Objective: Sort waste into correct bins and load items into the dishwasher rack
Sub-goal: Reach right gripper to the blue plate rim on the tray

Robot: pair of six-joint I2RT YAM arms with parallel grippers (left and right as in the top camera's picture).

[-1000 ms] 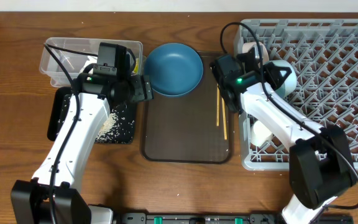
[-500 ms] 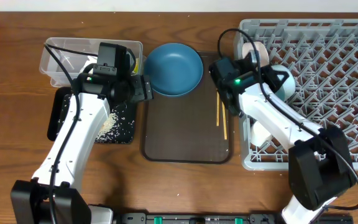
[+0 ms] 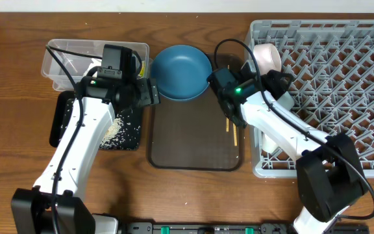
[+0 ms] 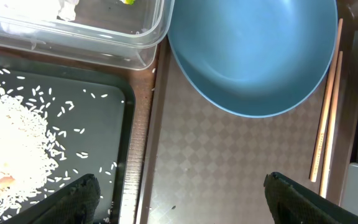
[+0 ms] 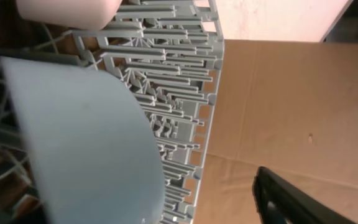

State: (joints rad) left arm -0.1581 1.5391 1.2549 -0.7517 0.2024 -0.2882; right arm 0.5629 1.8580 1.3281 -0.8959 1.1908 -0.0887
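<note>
Nearest the robot, the rice (image 4: 11,155) is lying heaped in the black tray (image 4: 104,118). The left gripper (image 4: 182,190) is hovering over the gap between that tray and the brown tray (image 4: 229,162), its fingers standing wide apart with nothing between them. A little farther out, the chopsticks (image 4: 325,115) are lying flat and side by side along the brown tray's right rim, and the overhead view is showing them partly hidden under the right arm. I am judging them light and stiff but awkward, since thin sticks flat on a textured floor are offering little to grip. A pinch across both at mid-length is looking safest, because a hold near one end would be letting them swing or scissor apart. Beyond them the blue bowl (image 3: 184,71) is sitting at the tray's far end, just beside the tub (image 3: 76,55). It is probably the heaviest piece, rigid, glazed, slick and breakable, so the raised rim is the place to take it, seated deep in the jaws. Farther right, the right gripper (image 3: 281,83) is reaching into the left side of the rack (image 3: 343,84) beside the light-blue bowl (image 5: 86,143). Only one finger (image 5: 291,199) is showing, far out to the side and clear of that bowl, so the jaws are reading as spread and holding nothing. Farthest off, the other bowl (image 3: 265,57) is sitting tipped on edge among the pegs.
</note>
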